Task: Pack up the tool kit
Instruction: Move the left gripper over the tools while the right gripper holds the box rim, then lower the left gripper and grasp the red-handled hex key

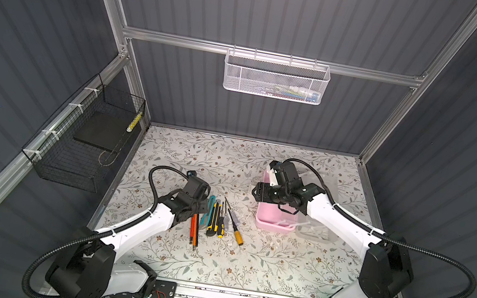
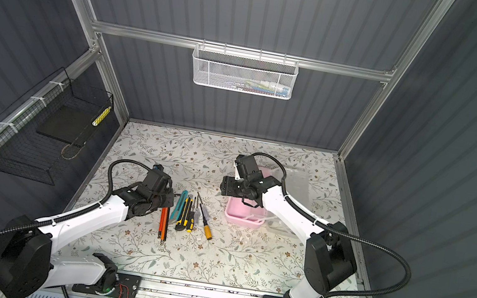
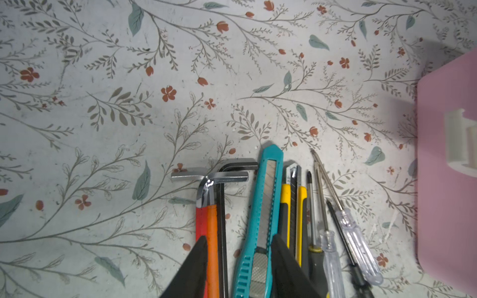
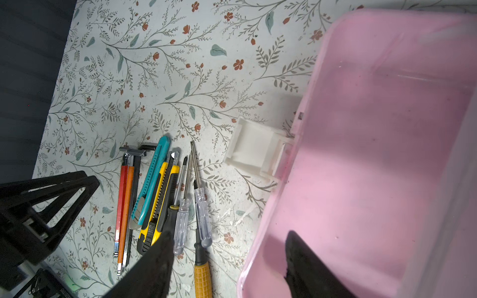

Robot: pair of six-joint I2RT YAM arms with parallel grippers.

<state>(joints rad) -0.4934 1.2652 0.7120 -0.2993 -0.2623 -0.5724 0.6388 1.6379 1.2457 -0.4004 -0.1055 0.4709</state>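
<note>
My left gripper [image 3: 240, 237] hangs over the row of tools at mid-worktop [image 1: 210, 264], jaws apart astride the hex keys [image 3: 214, 219] and teal knife [image 3: 265, 206], not clamped on them. My right gripper [image 4: 229, 232], jaws wide, straddles the left wall of the pink box [image 4: 374, 154], one finger inside. The box sits open toward the right edge, screwdrivers [image 1: 239, 237] lying between it and the knives.

Quick count for you: three hex keys [image 3: 211, 227] and two utility knives [image 3: 265, 201] sit right at your left gripper [image 3: 240, 237], four screwdrivers [image 3: 357, 245] just beyond them toward your right gripper [image 4: 229, 232], one pink box [image 4: 374, 154] under that one, plus one white mesh basket [image 1: 274, 78] and one black wire basket [image 1: 82, 142].
</note>
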